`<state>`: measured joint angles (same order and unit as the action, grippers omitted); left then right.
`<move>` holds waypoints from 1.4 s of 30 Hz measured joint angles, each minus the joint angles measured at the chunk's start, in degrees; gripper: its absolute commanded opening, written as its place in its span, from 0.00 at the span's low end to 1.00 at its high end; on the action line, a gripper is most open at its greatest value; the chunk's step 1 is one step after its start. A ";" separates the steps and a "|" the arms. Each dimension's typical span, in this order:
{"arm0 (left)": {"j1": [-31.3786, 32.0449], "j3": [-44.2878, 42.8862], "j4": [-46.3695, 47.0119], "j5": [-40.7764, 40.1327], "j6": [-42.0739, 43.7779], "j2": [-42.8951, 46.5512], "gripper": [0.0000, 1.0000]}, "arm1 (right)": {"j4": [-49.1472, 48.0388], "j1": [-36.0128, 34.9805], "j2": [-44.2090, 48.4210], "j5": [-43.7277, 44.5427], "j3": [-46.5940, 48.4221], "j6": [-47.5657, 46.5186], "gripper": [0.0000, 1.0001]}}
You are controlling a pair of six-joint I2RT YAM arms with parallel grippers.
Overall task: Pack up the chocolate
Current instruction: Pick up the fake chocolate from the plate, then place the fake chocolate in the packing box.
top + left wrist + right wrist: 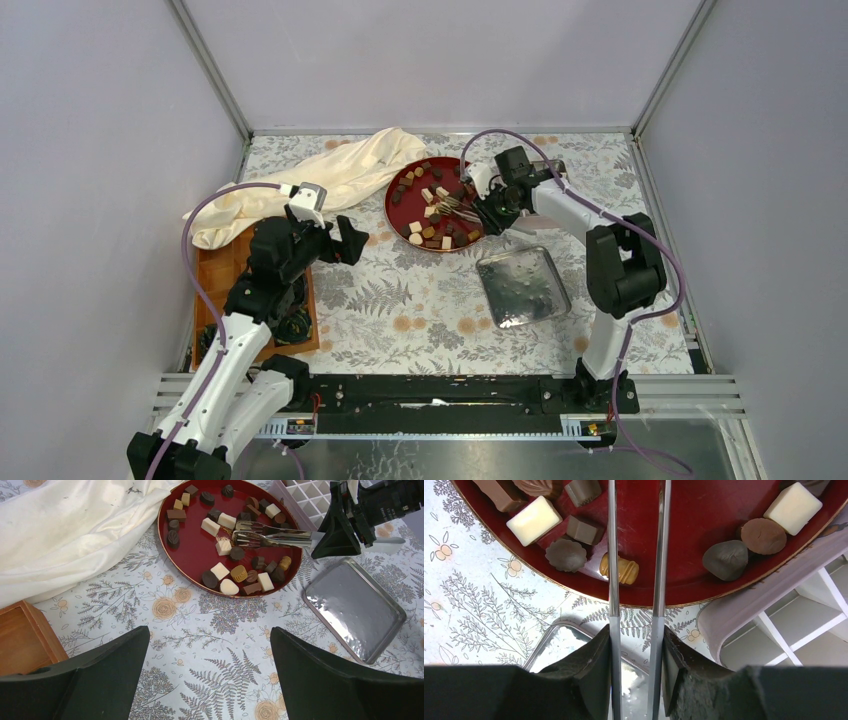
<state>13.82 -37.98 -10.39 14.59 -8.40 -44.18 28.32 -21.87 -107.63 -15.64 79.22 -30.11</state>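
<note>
Several pieces of chocolate (pixel 221 571), dark, tan and cream-white, lie on a round red plate (pixel 192 555). My right gripper (pixel 636 635) is shut on metal tongs (pixel 613 555), one finger pressing each arm. The tongs (pixel 270 537) reach over the plate from its right side, their tips beside a white cube (pixel 223 546); no piece shows between the tips. In the right wrist view the tips are out of frame, and a tan barrel-shaped piece (pixel 621 569) lies under the left arm. My left gripper (pixel 210 650) hangs open above the floral tablecloth, to the left of the plate.
A white divided box (pixel 794 625) stands against the plate's right side. A shiny metal tray (pixel 522 287) lies in front of the plate. A cream cloth (pixel 330 175) is bunched at the plate's left. A wooden box (pixel 215 270) sits at the left edge.
</note>
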 measured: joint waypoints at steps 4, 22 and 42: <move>-0.02 0.00 -0.02 0.00 0.00 0.00 0.99 | -0.39 0.09 1.55 -0.04 -0.42 0.46 0.09; -0.02 0.00 0.04 0.07 -0.02 0.48 0.99 | -2.14 15.89 12.24 -12.17 -3.39 7.28 0.07; 0.02 0.00 0.04 0.92 -0.72 0.98 0.99 | -5.03 26.34 11.45 -2.03 -4.13 9.62 0.13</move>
<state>13.85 -37.98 -10.35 15.51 -9.13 -43.20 23.29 4.47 -96.18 -17.67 75.09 -20.49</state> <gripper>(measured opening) 0.986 0.413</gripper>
